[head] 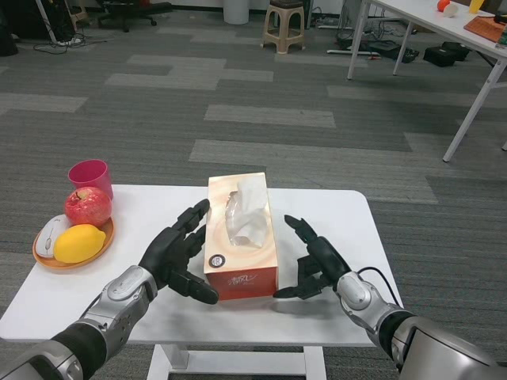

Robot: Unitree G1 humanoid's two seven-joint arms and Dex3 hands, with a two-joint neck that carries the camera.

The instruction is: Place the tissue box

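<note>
You get an evenly lit, fairly bright picture; the light is soft and seems to fall from overhead. The table (pixel 333 218) top reads near-white without blown glare. Faint, soft shadows lie under the left hand (pixel 181 255), the right hand (pixel 313 265) and beside the box (pixel 240 236). The apple (pixel 87 205) carries a small highlight. Foreground detail is sharp; the far room is a little softer. Straight lines bend slightly toward the edges.

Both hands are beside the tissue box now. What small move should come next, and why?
Probably draw both hands inward. The tissue box already rests flat on the table; the left hand lies against its left side, and the right hand is open near its right, with a gap showing.
</note>
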